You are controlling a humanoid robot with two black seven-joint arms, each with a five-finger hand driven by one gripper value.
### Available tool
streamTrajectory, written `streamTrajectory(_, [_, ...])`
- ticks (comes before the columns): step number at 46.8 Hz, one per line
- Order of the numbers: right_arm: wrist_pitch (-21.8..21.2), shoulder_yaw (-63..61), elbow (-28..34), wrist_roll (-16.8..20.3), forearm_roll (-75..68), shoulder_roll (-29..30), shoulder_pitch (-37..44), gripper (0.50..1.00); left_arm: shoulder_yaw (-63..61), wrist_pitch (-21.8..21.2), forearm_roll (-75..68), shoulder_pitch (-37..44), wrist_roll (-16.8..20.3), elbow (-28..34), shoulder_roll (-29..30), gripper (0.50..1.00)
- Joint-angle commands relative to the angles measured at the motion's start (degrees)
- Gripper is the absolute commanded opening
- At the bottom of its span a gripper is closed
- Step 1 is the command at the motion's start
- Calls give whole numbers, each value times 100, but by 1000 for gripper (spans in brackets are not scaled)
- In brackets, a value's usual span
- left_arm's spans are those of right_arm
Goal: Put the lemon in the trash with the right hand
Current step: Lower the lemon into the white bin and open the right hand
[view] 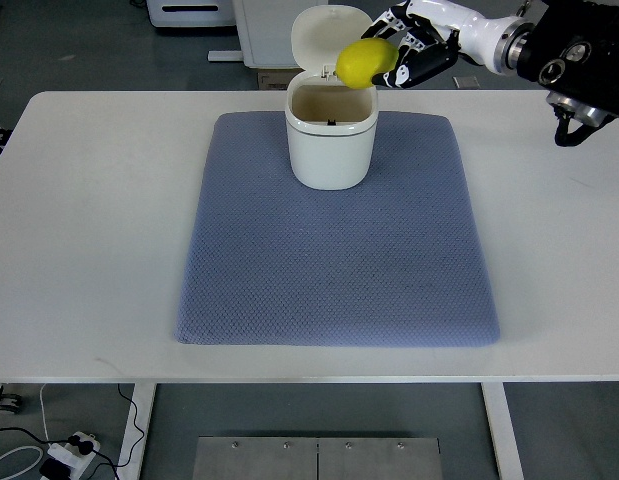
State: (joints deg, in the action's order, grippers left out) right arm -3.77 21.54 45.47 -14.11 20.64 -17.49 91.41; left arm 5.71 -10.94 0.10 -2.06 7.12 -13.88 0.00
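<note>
You are holding the lemon [366,62] in your right hand [407,55], fingers wrapping it, just over the far rim of the open trash bin [330,150] on the mat [339,260]. Next, you are likely needing to release over the opening.

The mat [339,250] looks like soft blue cloth with tiny bumps. The bin [330,140] is smooth, shiny white plastic. The tabletop [89,220] is smooth and matt.
</note>
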Motion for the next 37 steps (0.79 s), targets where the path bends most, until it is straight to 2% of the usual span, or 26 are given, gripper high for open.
streamTrajectory(1, [-1,0,-126,48,-25,149,0,500,0,4,-1,-5,0,0,0,1000])
streamTrajectory(9, [-1,0,-416,66,-25,396,-79,500,0,4,-1,-5,0,0,0,1000])
streamTrajectory(31, [-1,-62,-688,136,-16,712,-360,500,0,-4,-1,-5,0,0,0,1000])
streamTrajectory(34, [-1,-71,-715,136,-25,739,-413,535,0,4,-1,-5,0,0,0,1000])
streamTrajectory(37, [-1,-79,-715,136,-16,747,-457,591,0,4,-1,-5,0,0,0,1000])
